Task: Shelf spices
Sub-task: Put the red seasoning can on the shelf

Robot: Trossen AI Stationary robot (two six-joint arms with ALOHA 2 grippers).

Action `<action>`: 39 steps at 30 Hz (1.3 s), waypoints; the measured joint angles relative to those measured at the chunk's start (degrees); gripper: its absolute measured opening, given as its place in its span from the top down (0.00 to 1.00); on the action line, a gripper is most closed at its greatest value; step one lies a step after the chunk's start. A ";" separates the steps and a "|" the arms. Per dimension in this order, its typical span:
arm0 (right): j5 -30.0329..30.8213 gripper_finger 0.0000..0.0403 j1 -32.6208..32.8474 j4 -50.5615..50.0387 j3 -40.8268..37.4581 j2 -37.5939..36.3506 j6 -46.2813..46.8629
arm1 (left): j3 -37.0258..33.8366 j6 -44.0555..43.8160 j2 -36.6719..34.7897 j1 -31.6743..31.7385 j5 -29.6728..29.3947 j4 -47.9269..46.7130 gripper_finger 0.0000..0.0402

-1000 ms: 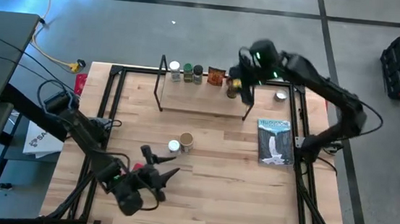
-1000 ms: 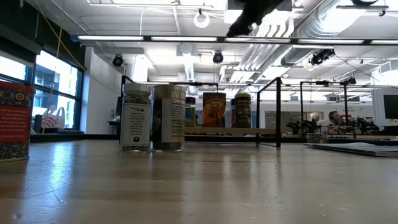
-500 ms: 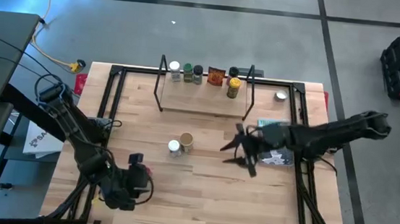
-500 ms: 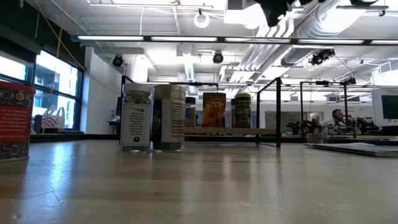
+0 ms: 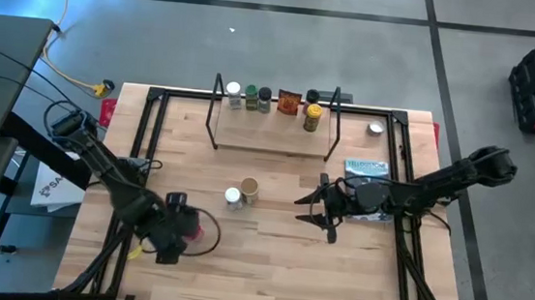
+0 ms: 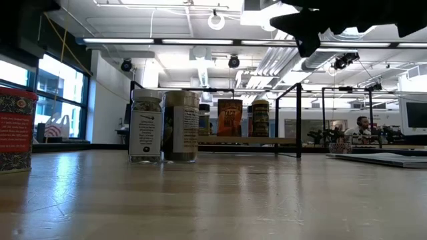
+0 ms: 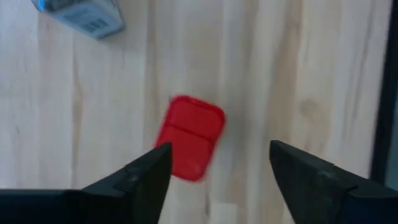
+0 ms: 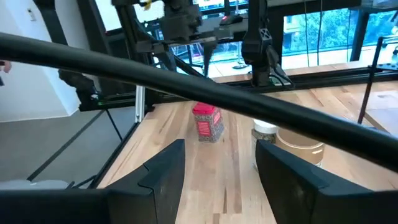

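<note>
The shelf (image 5: 271, 137), a light board with black wire uprights, stands at the table's far side. Several spices stand along its far edge, among them a yellow jar (image 5: 312, 117) and a brown packet (image 5: 289, 102). A white-lidded jar (image 5: 232, 197) and a tan jar (image 5: 249, 189) stand mid-table. The red box (image 7: 189, 138) stands upright near the left edge. My left gripper (image 7: 217, 165) hangs open above it, pointing down, with the box's top below the fingers. My right gripper (image 5: 309, 212) is open mid-table, nearly level, pointing toward the two jars (image 8: 264, 134).
A book with a waterfall cover (image 5: 369, 186) lies under my right arm, with a small silver tin (image 5: 375, 129) beyond it. The white-lidded jar stands near the red box. A black bar (image 8: 186, 87) crosses the right wrist view. Bare wood lies along the near edge.
My right gripper has swung from above the shelf's right end toward the near edge and down to mid-table, turning nearly level and facing left. My left gripper has tipped from lying level to pointing down over the red box. The box and the jars have stayed put.
</note>
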 joint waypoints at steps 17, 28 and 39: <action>0.00 0.53 0.09 0.12 0.00 0.00 0.04 | -13.89 19.74 0.38 8.39 9.49 14.90 0.21; 0.00 0.53 0.07 0.16 0.00 0.00 0.41 | -14.10 21.36 5.33 8.39 10.49 14.35 0.30; 0.33 0.53 0.09 0.23 0.00 0.00 0.41 | -6.52 21.35 6.59 10.99 11.69 6.87 0.51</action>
